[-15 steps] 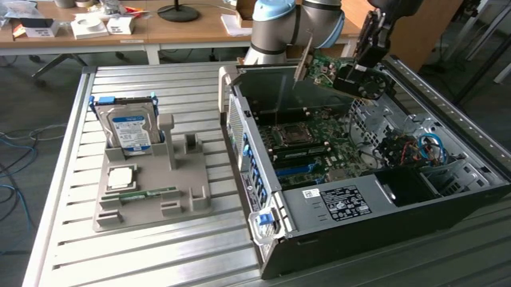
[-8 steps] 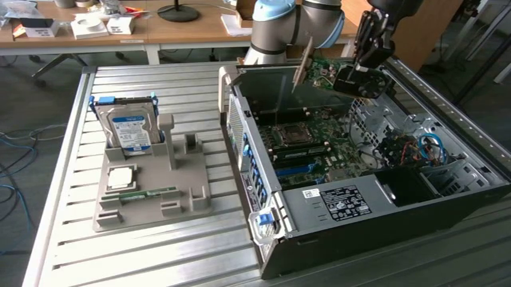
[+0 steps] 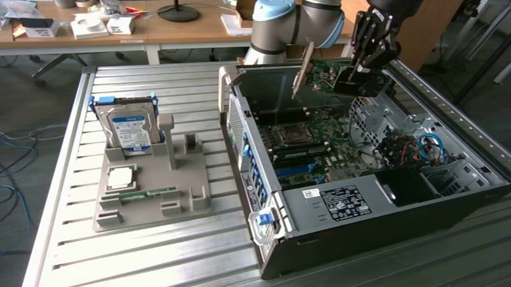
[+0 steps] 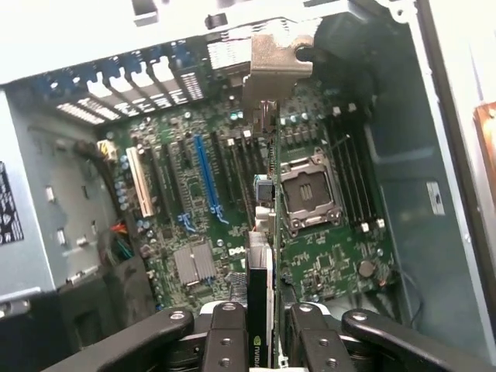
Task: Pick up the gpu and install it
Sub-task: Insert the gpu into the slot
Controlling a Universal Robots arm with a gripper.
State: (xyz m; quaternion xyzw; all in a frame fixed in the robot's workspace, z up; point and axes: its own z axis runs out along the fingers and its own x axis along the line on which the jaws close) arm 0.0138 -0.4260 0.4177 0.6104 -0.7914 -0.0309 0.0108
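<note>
Gripping the gpu [image 3: 324, 75] by its far end, the hand [image 3: 365, 63] hangs over the open computer case [image 3: 471, 185], at about the height of the case's upper rim. From the wrist view the hand [image 4: 263, 325] has its fingers [image 4: 225, 333] closed on either side of the card, which stands on edge between them.

Working down by size: the slatted metal bench [image 3: 160, 251] carries the case on the exterior view's right. On the exterior view's left it carries a grey parts tray [image 3: 152, 209]. A blue-labelled hard drive [image 3: 131, 128] stands upright in that tray, and a green memory stick [image 3: 148, 194] lies flat in it. Inside the case the motherboard [image 3: 319, 146] lies exposed, with the empty CPU socket [image 3: 291, 134] near its middle.

The gpu [image 4: 263, 232] is clear of the board, not seated in anything. Its long axis runs straight away from the hand toward the case's rear wall. The silver bracket [image 4: 279, 58] leads, close to the row of rear slot openings [image 4: 155, 77].

As I judge it, what matters is the sideways offset. The card's line passes just beside the CPU socket [image 4: 310, 190]. The blue expansion slot [image 4: 205, 174] and the white one [image 4: 142, 182] run roughly parallel to it, on the side away from the socket. In the exterior view the bracket [image 3: 303, 69] looks tilted rather than square to the case.
</note>
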